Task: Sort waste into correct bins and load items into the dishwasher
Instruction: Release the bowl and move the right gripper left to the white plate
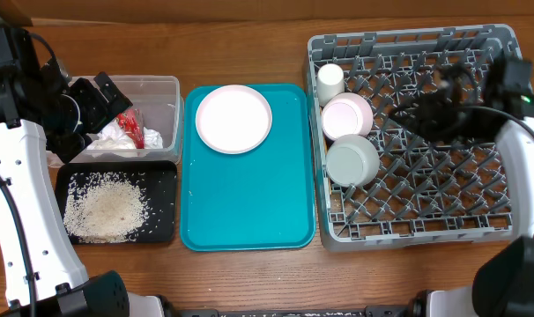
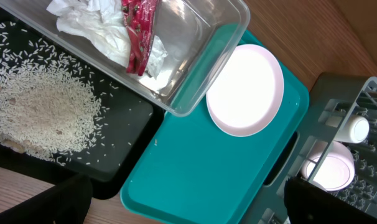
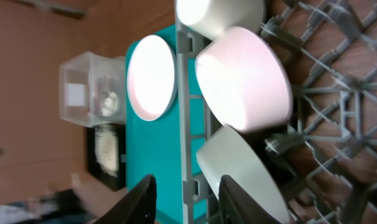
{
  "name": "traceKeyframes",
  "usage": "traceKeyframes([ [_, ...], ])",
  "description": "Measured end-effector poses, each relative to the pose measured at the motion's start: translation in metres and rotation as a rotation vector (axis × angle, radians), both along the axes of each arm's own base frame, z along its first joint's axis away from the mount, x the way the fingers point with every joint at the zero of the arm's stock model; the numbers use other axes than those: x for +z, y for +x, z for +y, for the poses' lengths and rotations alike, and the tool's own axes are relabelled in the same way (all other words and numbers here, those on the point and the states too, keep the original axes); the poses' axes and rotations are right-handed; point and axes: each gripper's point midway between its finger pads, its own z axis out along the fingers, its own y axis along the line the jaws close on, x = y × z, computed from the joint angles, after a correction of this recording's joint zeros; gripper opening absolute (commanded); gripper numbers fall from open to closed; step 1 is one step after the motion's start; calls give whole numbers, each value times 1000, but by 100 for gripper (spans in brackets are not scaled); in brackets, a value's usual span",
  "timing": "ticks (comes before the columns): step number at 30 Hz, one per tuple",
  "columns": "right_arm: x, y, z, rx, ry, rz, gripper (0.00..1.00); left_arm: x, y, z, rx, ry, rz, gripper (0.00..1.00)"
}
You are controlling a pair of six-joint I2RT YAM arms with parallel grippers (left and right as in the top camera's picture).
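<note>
The clear bin (image 1: 164, 88) holds the crumpled white napkin (image 2: 95, 31) and the red wrapper (image 2: 139, 31). Loose rice (image 1: 104, 207) lies in the black bin (image 1: 164, 180). The pale pink plate (image 1: 233, 118) rests on the teal tray (image 1: 249, 202). In the grey dishwasher rack (image 1: 417, 211) stand the white cup (image 1: 330, 82) and two bowls (image 1: 347, 114) (image 1: 352, 159). My left gripper (image 2: 188, 211) hangs open over the clear bin's left end, with nothing in it. My right gripper (image 3: 185, 202) is open above the rack, right of the bowls; the lower bowl (image 3: 238, 165) lies clear of the fingers.
The teal tray sits between the bins and the rack, its near half bare. The rack's right part shows only lattice and pegs (image 1: 443, 185). Wooden table surface (image 1: 249, 273) runs along the front edge.
</note>
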Motion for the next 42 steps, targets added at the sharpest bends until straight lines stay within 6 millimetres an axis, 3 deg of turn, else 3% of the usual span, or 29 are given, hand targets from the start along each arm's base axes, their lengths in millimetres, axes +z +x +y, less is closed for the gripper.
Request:
traceKeyframes([
  [3,11,10,40,82,-141,-85,41,0,0,0,0,0,0,100],
  [8,16,13,127,222,-349,-287,43,0,0,0,0,0,0,100],
  [13,22,14,191,275,-442,-459,41,0,0,0,0,0,0,100],
  [16,9,18,226,302,-464,-516,39,0,0,0,0,0,0,100],
  [19,-21,25,252,327,-487,-520,39,0,0,0,0,0,0,100],
  [23,-69,41,269,337,-517,-503,34,0,0,0,0,0,0,100],
  [26,-104,51,274,341,-542,-482,7,0,0,0,0,0,0,100],
  [31,-145,52,276,361,-563,-426,4,0,0,0,0,0,0,100],
  [42,-164,16,290,501,-445,-298,4,0,0,0,0,0,0,100],
])
